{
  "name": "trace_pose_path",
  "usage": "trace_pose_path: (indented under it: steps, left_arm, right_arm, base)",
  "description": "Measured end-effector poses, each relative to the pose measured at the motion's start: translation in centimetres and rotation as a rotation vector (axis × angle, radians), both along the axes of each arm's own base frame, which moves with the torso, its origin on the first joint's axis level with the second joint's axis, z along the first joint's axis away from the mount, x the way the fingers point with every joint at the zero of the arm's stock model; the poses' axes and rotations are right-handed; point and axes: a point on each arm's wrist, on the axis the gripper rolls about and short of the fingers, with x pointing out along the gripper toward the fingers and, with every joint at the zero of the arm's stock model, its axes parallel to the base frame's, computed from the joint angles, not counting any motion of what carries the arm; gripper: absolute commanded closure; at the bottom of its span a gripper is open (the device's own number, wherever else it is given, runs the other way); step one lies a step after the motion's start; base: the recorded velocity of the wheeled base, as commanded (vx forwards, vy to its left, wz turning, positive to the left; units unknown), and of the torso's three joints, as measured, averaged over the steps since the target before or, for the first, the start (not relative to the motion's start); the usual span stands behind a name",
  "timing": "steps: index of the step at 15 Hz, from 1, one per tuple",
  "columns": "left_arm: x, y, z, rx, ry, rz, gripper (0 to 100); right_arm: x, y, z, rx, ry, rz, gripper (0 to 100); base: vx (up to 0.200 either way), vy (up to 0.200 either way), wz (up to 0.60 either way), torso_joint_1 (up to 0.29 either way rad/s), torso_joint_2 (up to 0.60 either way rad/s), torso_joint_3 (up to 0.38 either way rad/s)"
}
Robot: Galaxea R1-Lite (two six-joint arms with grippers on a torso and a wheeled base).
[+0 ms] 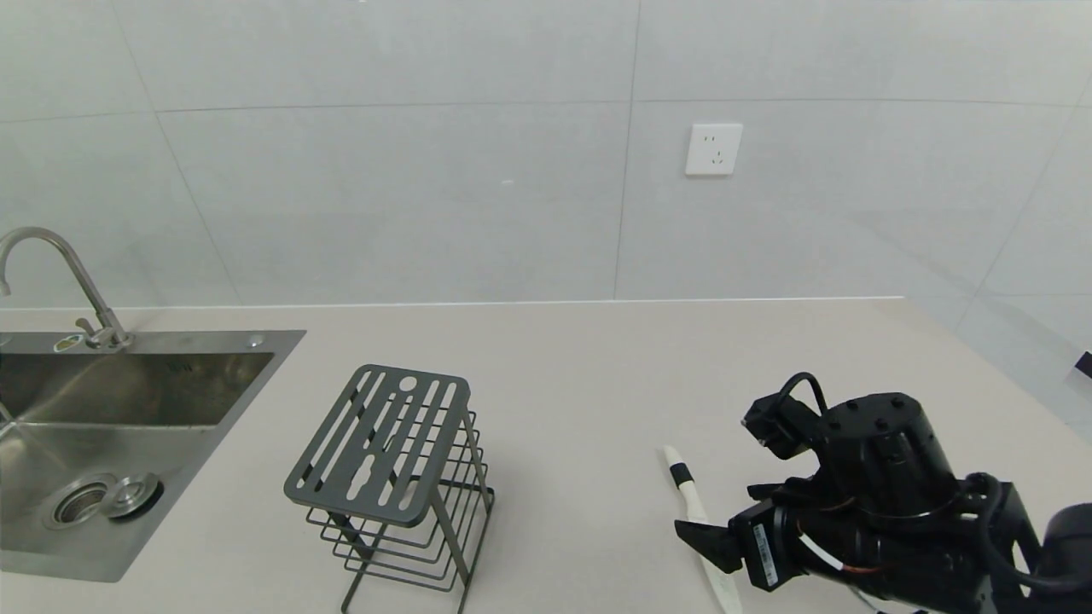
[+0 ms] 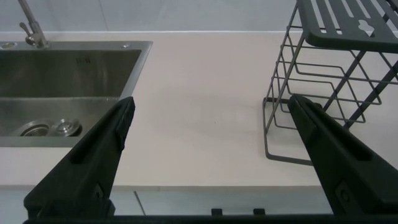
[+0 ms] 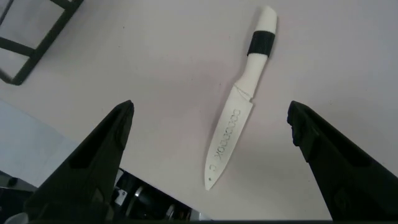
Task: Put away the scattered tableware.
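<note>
The right jaws stand wide apart and hold nothing, poised above the knife [image 3: 239,102], which lies between them in the right wrist view. It is a white knife with a black band around its handle, lying flat on the surface [image 1: 597,384] at the near right, well apart from the slotted rack [image 1: 380,443]. The left jaws are likewise spread and empty, well above the surface, with the rack on one side ahead of them and the sink [image 1: 171,341] on the other.

The knife looks light, stiff and thin. Its pale blade suggests ceramic or plastic, and if ceramic it may chip if knocked. Lying flush, it offers little to get under, and its smooth finish may slide in a loose pinch. The thicker handle, at or just beyond the black band, seems the best place to take hold, with the jaws closing across its width.

From the head view the right arm [image 1: 879,495] covers part of the blade. Which side carries the cutting edge is unclear (the row of marks along the blade is too small to make out).
</note>
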Motion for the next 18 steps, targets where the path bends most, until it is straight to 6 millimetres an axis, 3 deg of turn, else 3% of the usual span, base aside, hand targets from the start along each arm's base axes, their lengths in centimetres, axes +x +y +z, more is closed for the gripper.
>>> trace_pose_path:
  steps: [10, 18]
  left_arm:
    - [0.0, 0.0, 0.0, 0.000, 0.000, 0.000, 0]
    - [0.0, 0.0, 0.0, 0.000, 0.000, 0.000, 0]
  right_arm:
    - [0.8, 0.6, -3.7, -0.130, 0.163, -0.049, 0]
    - [2.5, 1.9, -5.5, -0.192, 0.137, -0.088, 0]
  base:
    - [0.000, 0.000, 0.00, 0.000, 0.00, 0.000]
    - [0.000, 0.000, 0.00, 0.000, 0.00, 0.000]
